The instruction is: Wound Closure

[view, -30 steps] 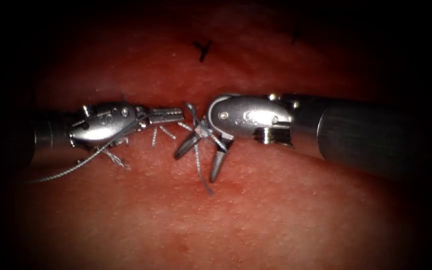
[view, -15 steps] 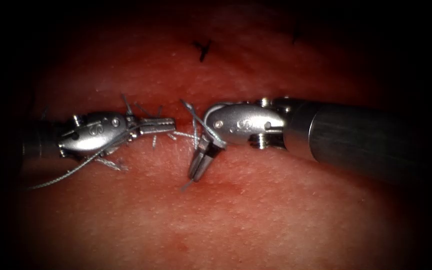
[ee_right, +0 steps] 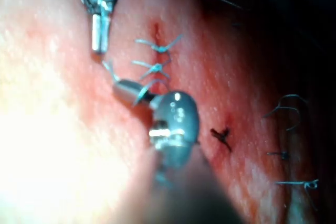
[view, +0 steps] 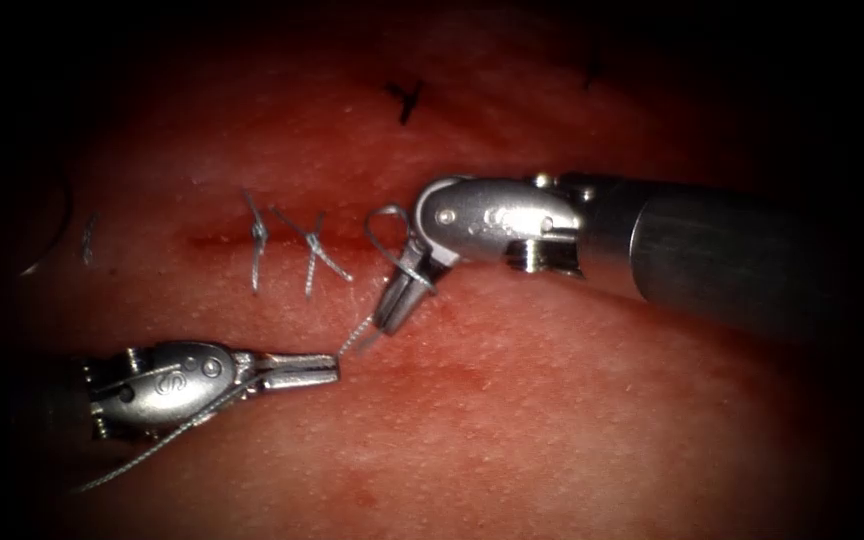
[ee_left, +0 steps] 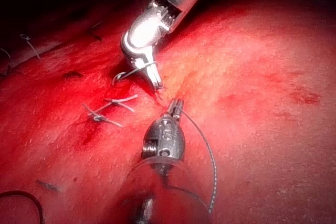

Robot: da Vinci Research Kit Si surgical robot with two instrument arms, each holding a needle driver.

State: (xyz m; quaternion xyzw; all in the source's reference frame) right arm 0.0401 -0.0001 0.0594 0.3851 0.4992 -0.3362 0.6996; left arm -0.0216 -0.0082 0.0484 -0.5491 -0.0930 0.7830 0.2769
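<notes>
Logged as background, endoscope view: red tissue [view: 552, 430], cut [view: 212, 240] left of centre under two tied stitches [view: 257, 235]. Found left claw [view: 330, 368] below the cut, clenched on thread [view: 357, 338]. Found right claw [view: 390, 322] closed, loop of the same thread wound round it; judged held so to tie a knot. Read an apparent "S" on the left housing.

Left wrist view: confirmed left claw [ee_left: 176, 104] clamped, thread [ee_left: 210, 150] trailing beside the shaft.

Right wrist view: confirmed right claw [ee_right: 122, 88] closed, just beside the stitches [ee_right: 157, 48].
</notes>
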